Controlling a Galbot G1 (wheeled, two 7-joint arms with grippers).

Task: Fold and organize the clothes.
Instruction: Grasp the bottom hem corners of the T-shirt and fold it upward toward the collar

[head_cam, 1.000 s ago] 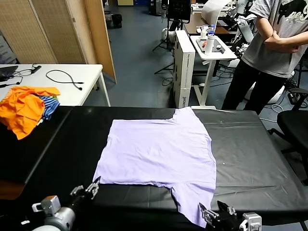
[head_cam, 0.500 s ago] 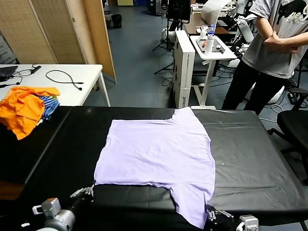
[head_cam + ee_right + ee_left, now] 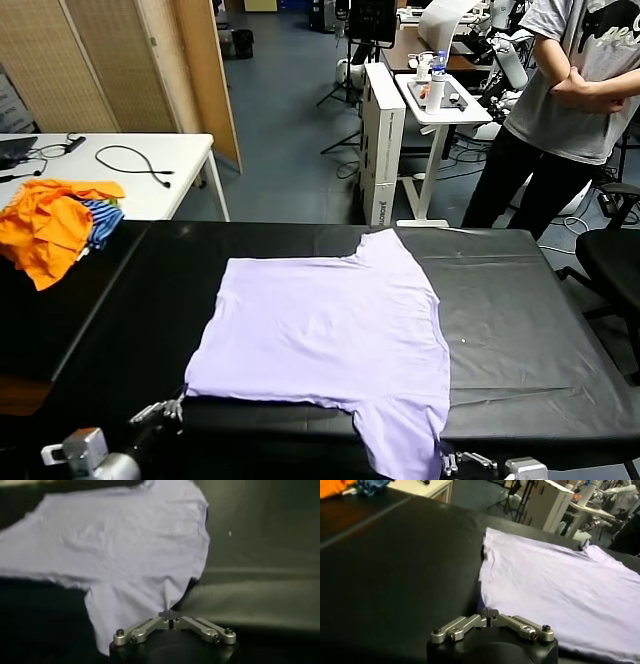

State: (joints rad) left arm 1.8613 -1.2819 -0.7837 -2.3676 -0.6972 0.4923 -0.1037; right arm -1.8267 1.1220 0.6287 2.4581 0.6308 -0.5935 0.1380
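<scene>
The pale lavender T-shirt [image 3: 330, 330] lies flat on the black table [image 3: 520, 300], with one sleeve hanging towards the near edge. No printed pattern shows. My left gripper [image 3: 170, 408] is at the shirt's near left corner, shut on that corner; the left wrist view shows the gripper [image 3: 488, 616] pinching the cloth [image 3: 555, 585]. My right gripper [image 3: 455, 462] is at the near edge beside the sleeve, shut on its edge; the right wrist view shows the gripper [image 3: 169, 615] with a small peak of cloth [image 3: 125, 545] in it.
Orange garments with a blue-striped piece [image 3: 50, 225] lie at the table's far left. A white table [image 3: 150, 160] with a cable stands behind. A person [image 3: 570, 100], a white cart [image 3: 435, 100] and a black chair [image 3: 615, 260] are beyond the far right.
Both grippers have closed on the shirt's near edge and drawn back towards the near table edge. The shirt has slid with them, nearer and slightly left.
</scene>
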